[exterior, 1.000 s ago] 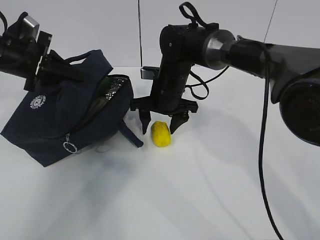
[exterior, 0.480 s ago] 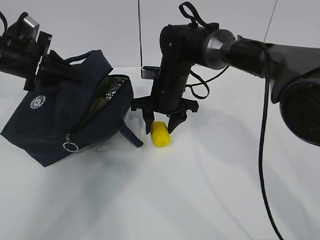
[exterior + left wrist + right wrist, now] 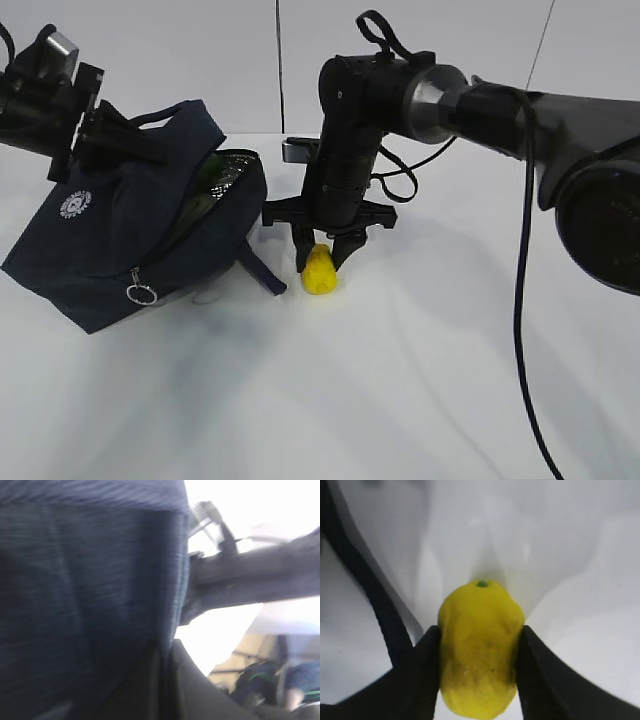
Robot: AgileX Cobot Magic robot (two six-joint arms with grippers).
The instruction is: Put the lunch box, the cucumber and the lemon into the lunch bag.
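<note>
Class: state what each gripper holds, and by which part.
Right gripper: the small yellow oval lemon, pinched across its middle. Left gripper: the boxy navy fabric lunch bag, by its upper edge.

The table top is smooth and white.

We see a counter (image 3: 420,380) with a smooth white top. On it, at the left, lies the dark navy lunch bag (image 3: 110,250), slumped and tilted with its mouth gaping toward the middle. Just beside the bag's trailing strap sits the yellow lemon (image 3: 320,272), resting on the counter.
</note>
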